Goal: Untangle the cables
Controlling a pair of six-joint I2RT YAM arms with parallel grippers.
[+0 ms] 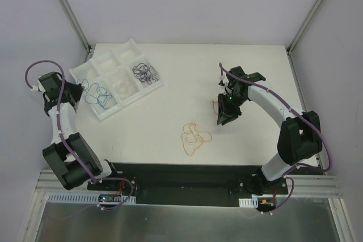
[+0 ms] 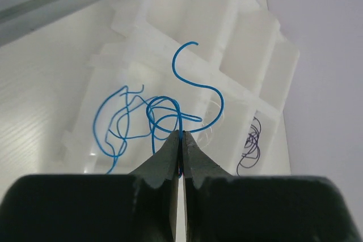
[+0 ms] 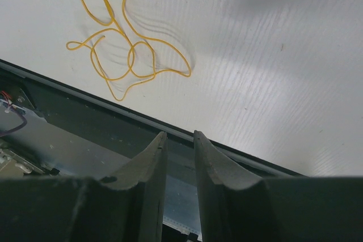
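Blue cable [image 2: 193, 82], pinched by the clenched left gripper [image 2: 180, 136] over the tray [image 2: 278, 60], wants a slow lift so its loops slip free (right gripper [image 3: 180, 135], far from the tray, is parted and empty).

The white rectangular tabletop [image 3: 272, 49] is showing a matt, finely ribbed surface. The thin blue plastic-coated cable [image 2: 193, 83] is shining smooth against the translucent white plastic compartment tray [image 2: 278, 60].

Bright, even overhead light leaves the white table [image 1: 187, 83] nearly flat. The orange cable [image 3: 131, 56] throws faint doubled shadows toward 3 o'clock (soft-edged). Close to each wrist lens, the right fingers [image 3: 148, 179] and left fingers [image 2: 164, 165] blur.
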